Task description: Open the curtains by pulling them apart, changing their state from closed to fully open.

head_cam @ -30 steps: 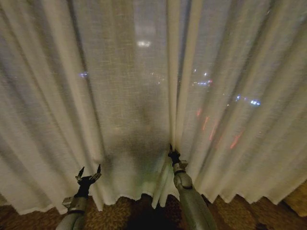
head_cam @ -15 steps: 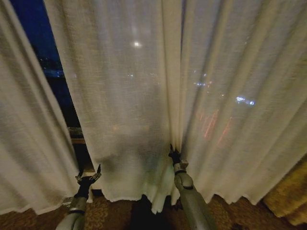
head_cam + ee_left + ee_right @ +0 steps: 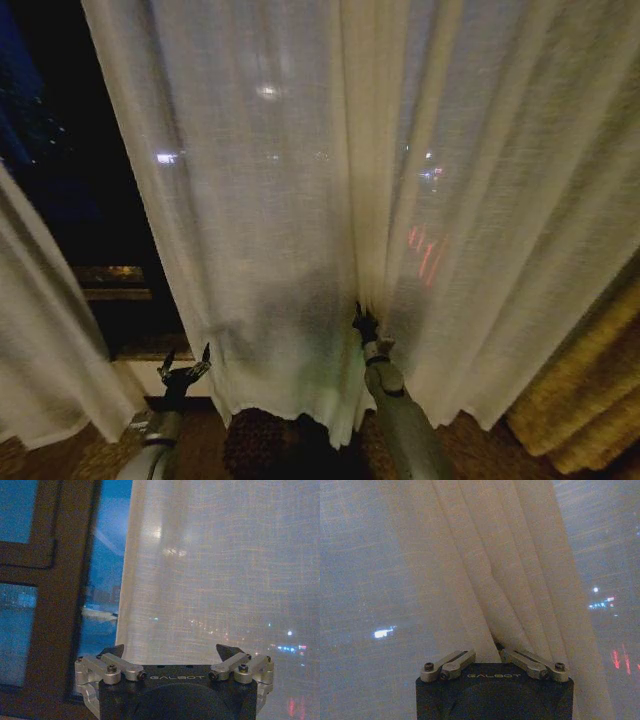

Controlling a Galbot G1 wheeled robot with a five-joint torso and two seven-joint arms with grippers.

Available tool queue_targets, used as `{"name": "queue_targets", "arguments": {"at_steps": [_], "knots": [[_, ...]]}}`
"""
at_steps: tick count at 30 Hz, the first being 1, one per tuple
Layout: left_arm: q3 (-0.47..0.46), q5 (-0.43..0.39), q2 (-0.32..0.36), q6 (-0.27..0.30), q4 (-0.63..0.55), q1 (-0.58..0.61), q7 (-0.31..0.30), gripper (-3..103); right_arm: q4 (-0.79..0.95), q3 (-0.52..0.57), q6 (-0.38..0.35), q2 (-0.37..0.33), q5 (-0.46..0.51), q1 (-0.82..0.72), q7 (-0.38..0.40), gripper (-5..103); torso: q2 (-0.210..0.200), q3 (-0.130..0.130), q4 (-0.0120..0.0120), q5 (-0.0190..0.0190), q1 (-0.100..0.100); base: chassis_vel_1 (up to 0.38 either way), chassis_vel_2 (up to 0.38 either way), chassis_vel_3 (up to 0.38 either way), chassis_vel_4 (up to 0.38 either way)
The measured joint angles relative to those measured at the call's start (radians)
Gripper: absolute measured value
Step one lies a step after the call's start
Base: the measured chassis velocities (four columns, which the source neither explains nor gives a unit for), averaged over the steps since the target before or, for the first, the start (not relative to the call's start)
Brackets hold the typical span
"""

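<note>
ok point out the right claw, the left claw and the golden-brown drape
right claw point(image 3: 360, 316): head view, tips pinched into sheer cream-white curtain fold
left claw point(image 3: 186, 356): head view, gap between spread fingers
thick golden-brown drape point(image 3: 590, 400): head view, lower pleats

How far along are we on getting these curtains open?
Partly done. A dark gap of bare window shows between the left curtain and the right curtain. In hand: the right tool is shut on a bunched fold of the right curtain. The left tool hangs open beside that curtain's edge, holding nothing. Left: most of the window is covered by the right curtain.
</note>
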Motion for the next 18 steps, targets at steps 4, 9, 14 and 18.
{"name": "queue_targets", "arguments": {"at_steps": [4, 9, 14, 18], "knots": [[0.000, 0.000, 0.000, 0.000, 0.000, 0.000, 0.000, 100, 0.000, 0.000, 0.000, 0.000, 0.001, 0.001, 0.000, 0, 0.000, 0.000, -0.0001, 0.0000, 0.000, -0.349, -0.364, 0.364, 0.341], [0.000, 0.000, 0.000, 0.000, 0.000, 0.000, 0.000, 100, 0.000, 0.000, 0.000, 0.000, 0.002, 0.002, -0.002, 0, 0.000, 0.000, 0.0000, 0.0000, 0.000, -0.340, -0.362, 0.345, 0.356], [0.000, 0.000, 0.000, 0.000, 0.000, 0.000, 0.000, 100, -0.001, 0.000, 0.000, 0.000, 0.002, 0.001, -0.002, 0, 0.000, 0.000, 0.0000, -0.0002, 0.000, -0.363, -0.358, 0.363, 0.354], [0.000, 0.000, 0.000, 0.000, 0.000, 0.000, 0.000, 100, 0.001, 0.000, 0.000, 0.000, 0.004, 0.000, -0.002, 0, 0.000, 0.000, 0.0002, -0.0002, 0.000, -0.354, -0.346, 0.376, 0.354]]}}
